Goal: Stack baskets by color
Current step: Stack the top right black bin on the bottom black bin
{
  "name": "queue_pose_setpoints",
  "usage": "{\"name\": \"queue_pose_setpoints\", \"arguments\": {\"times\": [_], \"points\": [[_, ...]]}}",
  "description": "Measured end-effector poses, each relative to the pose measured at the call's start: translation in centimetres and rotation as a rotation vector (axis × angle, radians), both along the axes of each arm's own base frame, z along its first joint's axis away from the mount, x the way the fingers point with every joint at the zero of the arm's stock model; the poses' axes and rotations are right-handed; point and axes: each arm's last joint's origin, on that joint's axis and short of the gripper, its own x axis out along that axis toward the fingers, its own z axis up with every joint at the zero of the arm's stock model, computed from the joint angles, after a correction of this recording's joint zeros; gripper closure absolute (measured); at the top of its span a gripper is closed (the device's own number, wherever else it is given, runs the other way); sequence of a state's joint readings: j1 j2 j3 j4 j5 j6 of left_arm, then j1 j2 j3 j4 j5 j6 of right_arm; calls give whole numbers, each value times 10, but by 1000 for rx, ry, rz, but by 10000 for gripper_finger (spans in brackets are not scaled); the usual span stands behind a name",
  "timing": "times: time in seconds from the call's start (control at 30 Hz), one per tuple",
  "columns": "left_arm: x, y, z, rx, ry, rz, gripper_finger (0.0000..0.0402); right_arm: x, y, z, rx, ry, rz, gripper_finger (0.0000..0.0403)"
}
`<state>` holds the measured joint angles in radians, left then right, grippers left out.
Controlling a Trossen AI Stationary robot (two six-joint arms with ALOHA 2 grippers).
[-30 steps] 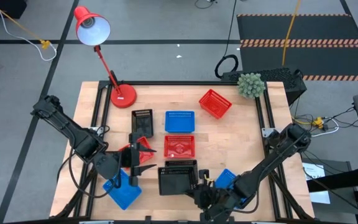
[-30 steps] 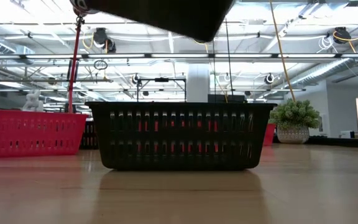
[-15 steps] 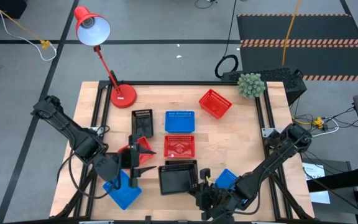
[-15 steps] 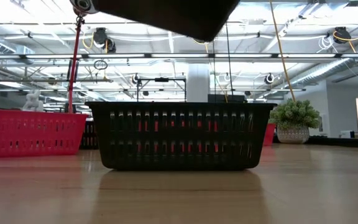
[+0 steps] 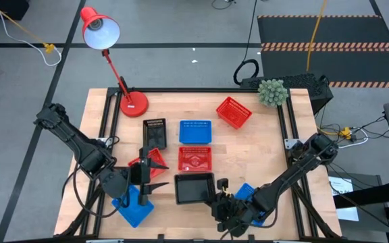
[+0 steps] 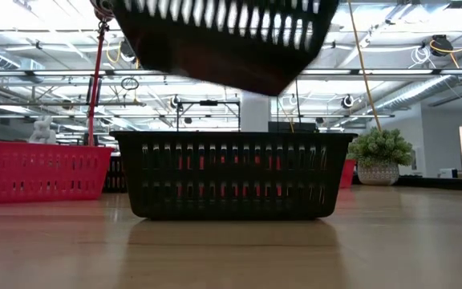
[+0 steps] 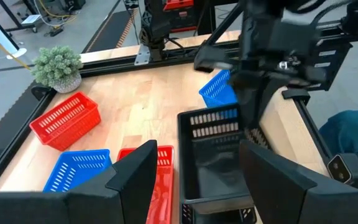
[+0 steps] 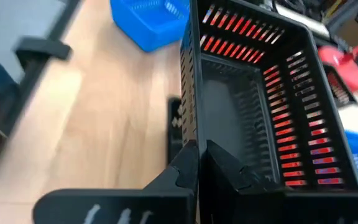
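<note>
High view: right gripper (image 5: 216, 200) fingers pinched the rim of a black basket (image 5: 194, 188), held above another black basket (image 6: 231, 174) at counter's (image 5: 262, 152) 6 o'clock. Left gripper (image 5: 155, 177) fingers open at 8 o'clock. Risk: tilted basket could jam when nesting.

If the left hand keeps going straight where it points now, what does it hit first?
Most likely the black basket that the right hand holds up by its wall, straight ahead of the open left hand; depth is hard to judge.
</note>
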<state>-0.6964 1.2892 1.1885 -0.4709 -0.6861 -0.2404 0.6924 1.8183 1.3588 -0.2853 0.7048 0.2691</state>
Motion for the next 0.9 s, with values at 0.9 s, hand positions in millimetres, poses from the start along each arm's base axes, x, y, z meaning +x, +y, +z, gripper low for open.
{"name": "queue_pose_setpoints", "arguments": {"times": [0.9], "points": [[0,0,0,2,0,0,172,-5,-21,-41,29,55,-18,392]]}}
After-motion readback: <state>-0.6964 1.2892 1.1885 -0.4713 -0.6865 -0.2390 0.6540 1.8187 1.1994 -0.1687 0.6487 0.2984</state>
